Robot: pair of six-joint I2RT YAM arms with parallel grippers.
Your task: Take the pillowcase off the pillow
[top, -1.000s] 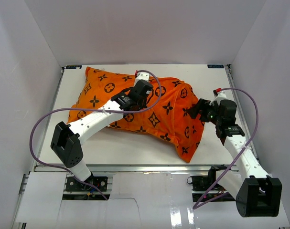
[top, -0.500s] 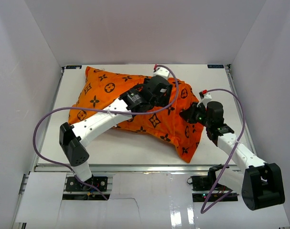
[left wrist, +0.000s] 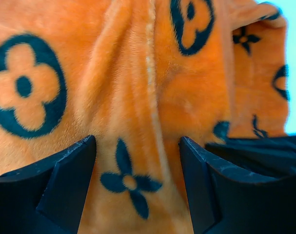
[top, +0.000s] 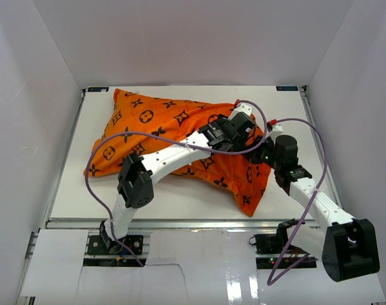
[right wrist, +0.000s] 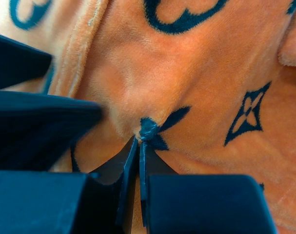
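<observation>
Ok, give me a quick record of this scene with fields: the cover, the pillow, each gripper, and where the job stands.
pillowcase: orange with black motifs, lying rumpled on the table
pillow: no white showing in any view
left gripper: open, jaws either side of a fabric fold near the pillowcase's right end
right gripper: shut, pinching a tuft of pillowcase fabric
progress: pillowcase not yet off

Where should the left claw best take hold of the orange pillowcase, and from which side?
The raised fold of the pillowcase, from above: it stands up between the fingers of the open left claw, so closing across it probably pinches loose fabric.
</observation>
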